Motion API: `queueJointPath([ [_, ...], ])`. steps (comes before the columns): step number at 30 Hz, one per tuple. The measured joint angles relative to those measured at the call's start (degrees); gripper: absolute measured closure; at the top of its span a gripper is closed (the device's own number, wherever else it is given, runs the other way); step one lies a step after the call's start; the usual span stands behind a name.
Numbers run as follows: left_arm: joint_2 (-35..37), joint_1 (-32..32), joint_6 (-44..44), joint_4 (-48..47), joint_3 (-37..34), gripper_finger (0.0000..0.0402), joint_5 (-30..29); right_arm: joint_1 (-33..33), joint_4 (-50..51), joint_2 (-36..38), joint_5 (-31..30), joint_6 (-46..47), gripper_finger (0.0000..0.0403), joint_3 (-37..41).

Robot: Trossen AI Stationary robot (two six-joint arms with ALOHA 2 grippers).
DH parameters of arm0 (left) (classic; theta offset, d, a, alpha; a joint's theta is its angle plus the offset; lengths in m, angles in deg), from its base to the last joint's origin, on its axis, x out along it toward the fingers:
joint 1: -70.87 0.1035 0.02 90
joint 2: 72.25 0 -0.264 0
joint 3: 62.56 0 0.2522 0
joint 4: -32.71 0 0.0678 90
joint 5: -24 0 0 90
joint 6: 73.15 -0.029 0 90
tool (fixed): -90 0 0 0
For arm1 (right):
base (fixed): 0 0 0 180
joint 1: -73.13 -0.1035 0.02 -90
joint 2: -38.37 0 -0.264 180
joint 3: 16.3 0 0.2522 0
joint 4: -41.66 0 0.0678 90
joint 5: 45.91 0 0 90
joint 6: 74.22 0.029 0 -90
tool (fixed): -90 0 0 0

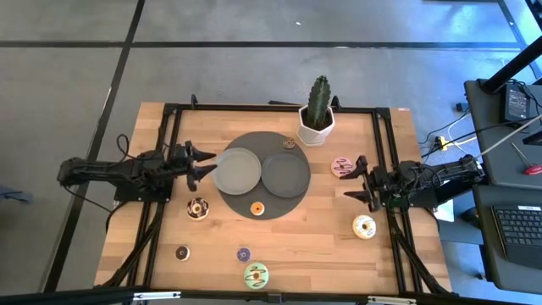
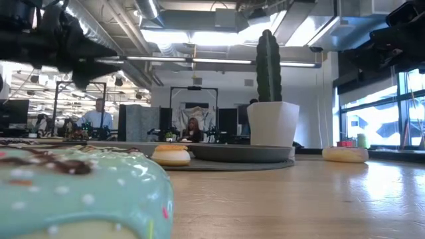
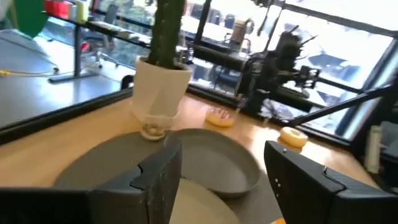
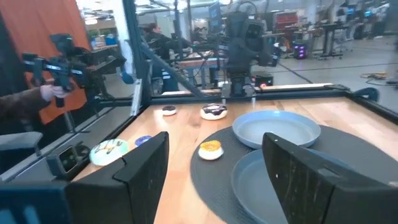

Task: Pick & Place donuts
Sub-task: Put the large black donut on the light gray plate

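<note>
Claws: left claw (image 1: pixel 193 165) at 9 o'clock, right claw (image 1: pixel 359 181) at 3 o'clock, both spread wide, holding nothing.

Progress: not begun; two round grey plates (image 1: pixel 285 174) bare.

Count: eight ring-shaped toy donuts (image 1: pixel 257 207), two on dark mat (image 1: pixel 238 202), six scattered across wooden desk (image 1: pixel 322 237).

The cactus (image 1: pixel 318 111) stands tall at the mat's (image 1: pixel 241 203) far edge, blocking low passes there. Both plates (image 1: pixel 236 170) on the mat lie low. Donuts (image 1: pixel 364 226) dot the desk (image 1: pixel 313 246) around the mat, well apart, leaving open lanes between.
</note>
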Motion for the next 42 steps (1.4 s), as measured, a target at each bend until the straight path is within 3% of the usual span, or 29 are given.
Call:
queueJointPath([
  [3, -2.59, -0.91, -2.58, -4.93, 6.13, 0.0189, 0.78, 0.0, -0.54, -0.01, -3.17, 0.05, 0.0144, 0.0],
  [8, -13.2, -2.85, -2.55, -22.67, 19.46, 0.0199, -1.26, 0.0, -0.7, -0.02, -4.86, 0.07, 0.0144, 0.0],
  [14, -29.92, -5.41, 5.72, -44.68, 35.35, 0.0208, 5.11, 0.0, -0.82, 0.0, -4.97, 0.04, 0.0144, 0.0],
  [18, -39.39, -7.47, 11.28, -54.65, 41.79, 0.0217, 7.63, 0.0, -0.81, 0.0, -5.0, 0.02, 0.0144, 0.0],
  [27, -55.55, -11.57, 21.62, -67.67, 43.07, 0.0238, 12.06, 0.0, -0.79, -0.01, -5.02, -0.25, 0.0144, 0.0],
  [35, -66.3, -13.6, 23.09, -67.43, 43.07, 0.0247, 12.18, 0.0, -0.78, -0.02, -5.04, -0.09, 0.0144, 0.0],
  [42, -73.75, -14.99, 23.09, -67.38, 43.07, 0.0252, 16.41, 0.0, -0.77, 0.0, -5.04, -0.03, 0.0144, 0.0],
])
